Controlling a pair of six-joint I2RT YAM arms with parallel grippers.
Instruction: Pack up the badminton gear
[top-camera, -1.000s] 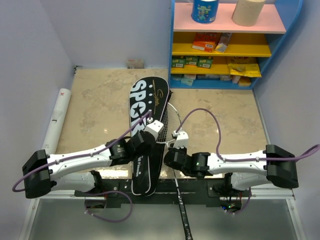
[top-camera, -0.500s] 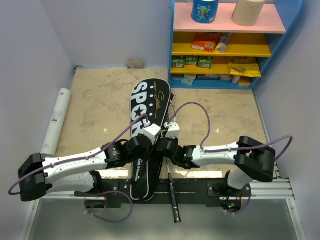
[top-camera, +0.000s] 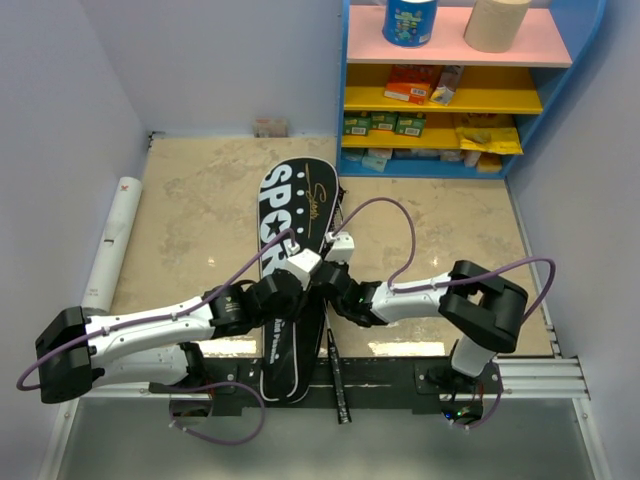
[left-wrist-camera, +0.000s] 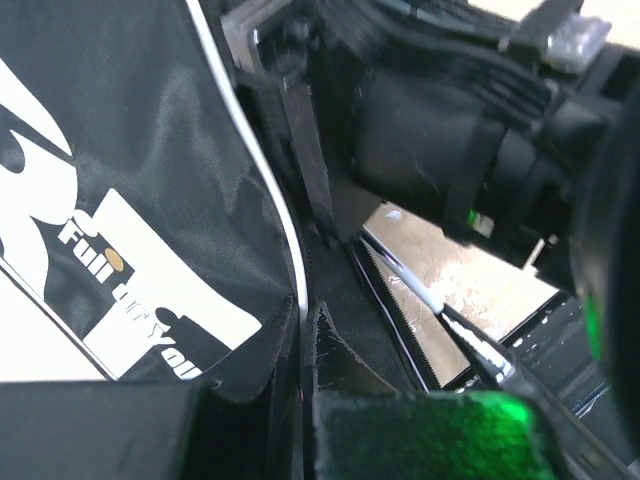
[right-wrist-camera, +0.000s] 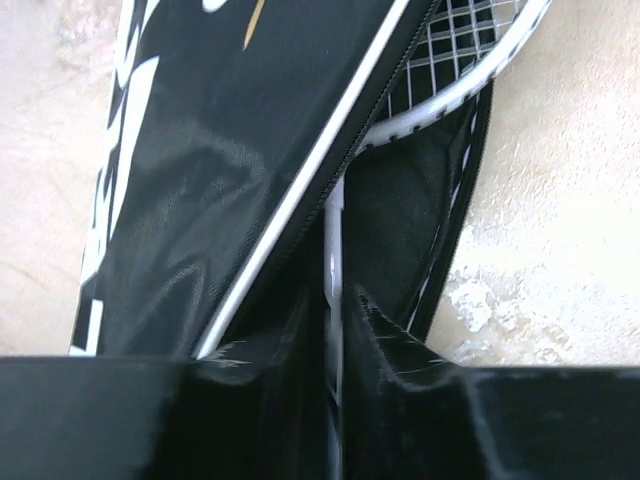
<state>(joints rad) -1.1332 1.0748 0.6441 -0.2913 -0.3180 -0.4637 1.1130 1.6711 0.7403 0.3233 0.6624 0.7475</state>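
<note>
The black bag (top-camera: 296, 205) lettered SPORT lies lengthwise mid-table. My left gripper (top-camera: 303, 264) is shut on the bag's right edge; in the left wrist view the fingers (left-wrist-camera: 305, 400) pinch the black fabric (left-wrist-camera: 200, 200). A silver racket lies partly inside the bag, its strings (right-wrist-camera: 455, 40) showing at the opening and its black handle (top-camera: 335, 385) sticking out toward the near edge. My right gripper (top-camera: 338, 250) straddles the racket's thin shaft (right-wrist-camera: 333, 250), jaws slightly apart (right-wrist-camera: 333, 310). A long white tube (top-camera: 110, 240) lies along the left wall.
A blue shelf unit (top-camera: 450, 160) with boxes stands at the back right; a blue-wrapped roll (top-camera: 410, 20) and a beige roll (top-camera: 497, 22) sit on top. Both arms cross close together over the bag's lower half. The metal mounting rail (top-camera: 540, 375) runs along the near edge.
The right arm swung left to the bag, and the racket slid up into it, its handle moving up and left. The right jaws eased apart. The left gripper kept hold of the bag.
</note>
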